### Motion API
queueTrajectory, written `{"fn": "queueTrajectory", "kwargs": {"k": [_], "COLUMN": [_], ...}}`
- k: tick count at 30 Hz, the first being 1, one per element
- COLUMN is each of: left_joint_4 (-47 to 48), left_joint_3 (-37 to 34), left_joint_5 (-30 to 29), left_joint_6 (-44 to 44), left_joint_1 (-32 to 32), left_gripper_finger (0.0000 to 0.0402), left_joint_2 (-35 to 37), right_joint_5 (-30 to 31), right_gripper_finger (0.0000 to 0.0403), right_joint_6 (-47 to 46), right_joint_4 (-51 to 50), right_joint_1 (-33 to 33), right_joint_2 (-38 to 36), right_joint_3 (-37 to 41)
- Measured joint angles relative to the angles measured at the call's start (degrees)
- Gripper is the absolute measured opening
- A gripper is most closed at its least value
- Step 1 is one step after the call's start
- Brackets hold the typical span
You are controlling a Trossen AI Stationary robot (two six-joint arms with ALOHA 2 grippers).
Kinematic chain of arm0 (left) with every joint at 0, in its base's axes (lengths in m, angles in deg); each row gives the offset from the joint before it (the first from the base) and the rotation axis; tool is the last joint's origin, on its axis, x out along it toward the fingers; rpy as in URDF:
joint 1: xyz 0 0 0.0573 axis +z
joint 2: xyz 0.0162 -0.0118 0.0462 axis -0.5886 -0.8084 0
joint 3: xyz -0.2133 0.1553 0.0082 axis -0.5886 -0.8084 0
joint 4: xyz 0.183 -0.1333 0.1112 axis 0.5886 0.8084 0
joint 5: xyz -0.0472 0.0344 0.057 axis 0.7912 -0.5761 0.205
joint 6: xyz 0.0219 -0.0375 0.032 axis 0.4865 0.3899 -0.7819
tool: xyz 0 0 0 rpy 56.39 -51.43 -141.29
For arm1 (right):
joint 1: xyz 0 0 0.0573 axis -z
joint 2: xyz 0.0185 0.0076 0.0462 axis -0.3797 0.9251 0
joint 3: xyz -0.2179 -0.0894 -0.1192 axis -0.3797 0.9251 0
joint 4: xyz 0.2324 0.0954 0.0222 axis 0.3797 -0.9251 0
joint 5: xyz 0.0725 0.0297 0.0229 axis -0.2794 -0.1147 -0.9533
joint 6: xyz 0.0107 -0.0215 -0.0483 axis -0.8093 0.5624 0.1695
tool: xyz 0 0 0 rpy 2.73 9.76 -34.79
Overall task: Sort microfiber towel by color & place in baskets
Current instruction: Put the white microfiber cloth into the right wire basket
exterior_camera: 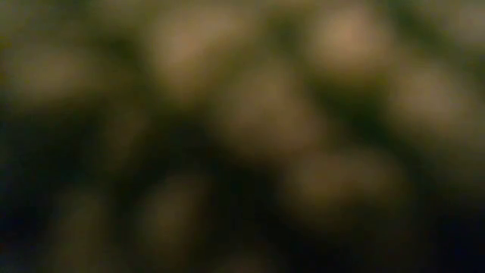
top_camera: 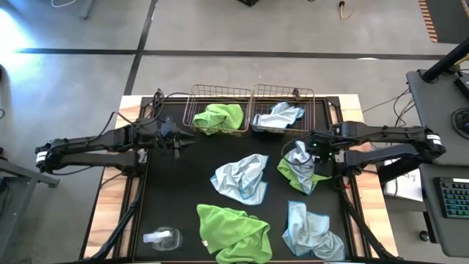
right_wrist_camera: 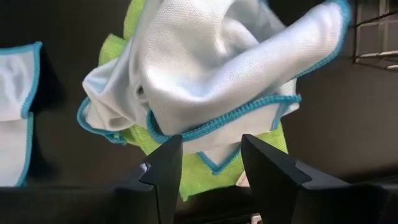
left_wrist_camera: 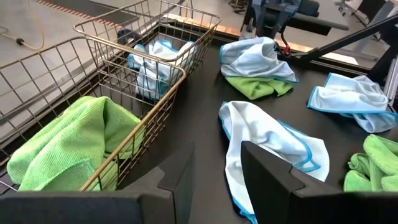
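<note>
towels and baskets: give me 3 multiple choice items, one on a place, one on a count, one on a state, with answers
1. Where does the green towel that is already sorted lie?
A. in the left basket
B. in the right basket
C. on the floor

2. How many pale blue towels lie loose on the table, outside the baskets?
A. one
B. three
C. five

3. How do the fingers of the right gripper stand?
A. clamped on a basket rim
B. shut on a bottle
C. apart, at the blue towel on green

Answers:
1 A: the high view shows the green cloth inside the left basket, a blue one in the right.
2 B: one in the middle, one on the green towel by the right gripper, one at the near edge.
3 C: the right wrist view shows a gap between the fingers, the cloth just beyond them.
</note>
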Motion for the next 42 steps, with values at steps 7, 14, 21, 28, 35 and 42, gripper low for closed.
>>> {"fn": "queueTrajectory", "kwargs": {"k": [7,14,21,28,35,42], "left_joint_4": [0.02,0.03,0.04,0.15,0.31,0.31], "left_joint_3": [0.0,0.0,0.0,0.0,0.0,0.0], "left_joint_5": [0.04,0.04,0.04,0.06,0.04,0.04], "left_joint_6": [-0.4,-1.6,-1.63,-1.82,-3.22,-3.35], "left_joint_1": [0.0,0.0,0.0,-0.02,-0.02,-0.02], "left_gripper_finger": [0.0113,0.0113,0.0113,0.0113,0.0113,0.0113], "left_joint_2": [0.01,0.1,0.1,0.1,0.1,0.08], "right_joint_5": [-0.82,-2.48,-4.12,-5.41,-5.12,-4.98], "right_gripper_finger": [0.016,0.016,0.016,0.016,0.016,0.016], "right_joint_6": [-0.1,-0.13,-0.15,-0.05,0.38,-0.1], "right_joint_4": [1.93,4.56,7.36,8.64,8.97,9.46], "right_joint_1": [0.0,0.0,0.02,0.0,0.0,0.0], "right_joint_2": [4.78,8.58,11.05,14.94,19.82,25.3], "right_joint_3": [0.0,-1.22,-3.39,-3.37,-3.32,-3.32]}}
